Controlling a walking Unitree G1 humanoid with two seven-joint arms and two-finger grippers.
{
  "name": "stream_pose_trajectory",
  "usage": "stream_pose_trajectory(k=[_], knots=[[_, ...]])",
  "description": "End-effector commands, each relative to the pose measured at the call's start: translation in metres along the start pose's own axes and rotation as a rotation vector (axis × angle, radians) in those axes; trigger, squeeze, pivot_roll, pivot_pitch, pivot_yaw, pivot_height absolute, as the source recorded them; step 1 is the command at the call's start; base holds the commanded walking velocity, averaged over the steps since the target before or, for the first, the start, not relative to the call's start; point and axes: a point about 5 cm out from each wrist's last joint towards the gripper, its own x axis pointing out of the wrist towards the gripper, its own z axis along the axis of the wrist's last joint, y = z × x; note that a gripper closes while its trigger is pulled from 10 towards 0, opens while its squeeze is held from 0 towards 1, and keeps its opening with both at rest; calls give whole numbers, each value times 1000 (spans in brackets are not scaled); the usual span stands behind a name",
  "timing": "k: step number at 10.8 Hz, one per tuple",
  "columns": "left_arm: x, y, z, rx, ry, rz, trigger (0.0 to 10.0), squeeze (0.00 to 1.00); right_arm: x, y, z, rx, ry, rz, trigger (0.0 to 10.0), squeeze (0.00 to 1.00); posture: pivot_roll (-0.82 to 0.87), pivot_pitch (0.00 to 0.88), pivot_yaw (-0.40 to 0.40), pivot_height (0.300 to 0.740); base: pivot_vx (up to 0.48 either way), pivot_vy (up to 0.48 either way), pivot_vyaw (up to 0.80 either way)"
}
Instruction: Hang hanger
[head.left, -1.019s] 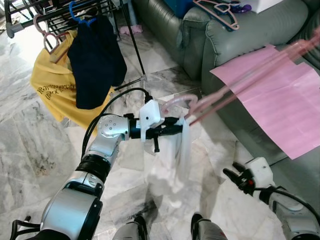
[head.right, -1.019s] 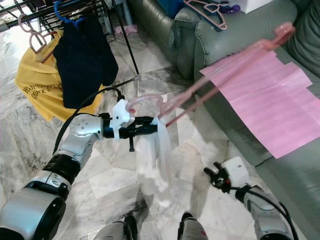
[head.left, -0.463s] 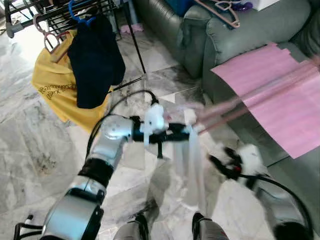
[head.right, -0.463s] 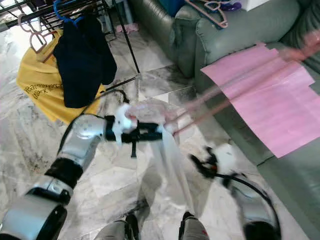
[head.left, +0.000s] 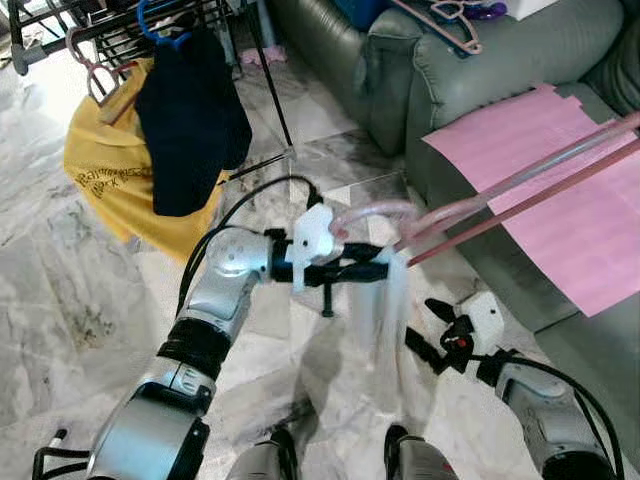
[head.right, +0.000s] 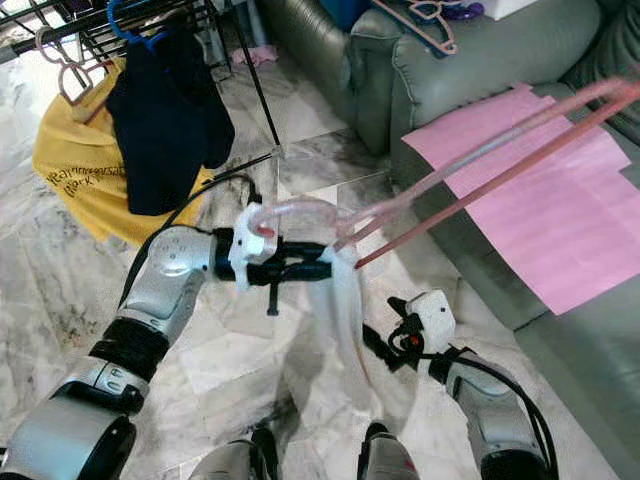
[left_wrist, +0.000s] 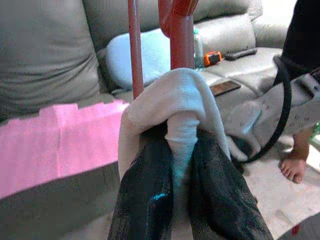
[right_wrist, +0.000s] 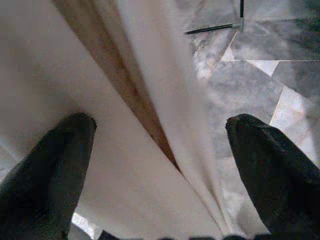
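Midair, left end effector (head.left: 385, 270) clamped on white cloth (head.left: 388, 310) and pink hanger (head.left: 480, 200), right end effector (right_wrist: 160, 150) apart

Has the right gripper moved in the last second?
Yes. The right gripper has swung inward from near the sofa toward the white cloth.

A translucent pink hanger (head.left: 520, 185) carries a sheer white cloth (head.left: 388, 305). On the grey-green leather sofa (head.left: 480, 70) lies a bright pink sheet (head.left: 570, 215); the floor (head.left: 60, 290) is grey-veined marble. A navy garment (head.left: 190, 125) hangs against a yellow one (head.left: 105, 185).
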Motion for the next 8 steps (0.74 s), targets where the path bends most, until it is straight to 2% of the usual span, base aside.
stream_pose_trajectory(k=[1,3,5,6,7,8], knots=[[1,-2,4,10,-20,-12,10000,0,3,6,-3,14,10,26,10000,1000,-147,234,125,740,0,0,0],[4,-7,12,2,-44,-55,10000,0,8,1,0,-7,21,4,10000,1000,-142,231,124,740,0,0,0],[-7,-5,2,-13,7,-20,10000,0,2,-10,14,-7,-31,-20,10000,1000,-133,231,121,740,0,0,0],[-8,-5,3,-19,8,-19,10000,0,-1,-12,14,-2,-38,-26,10000,961,-133,233,119,740,0,0,0],[-9,-6,3,-24,17,-20,10000,0,-2,-13,14,-7,-40,-19,10000,663,-135,233,120,740,0,0,0],[-10,-7,1,-27,24,-25,10000,0,-4,-14,20,4,-74,-12,10000,553,-138,234,122,740,0,0,0]])
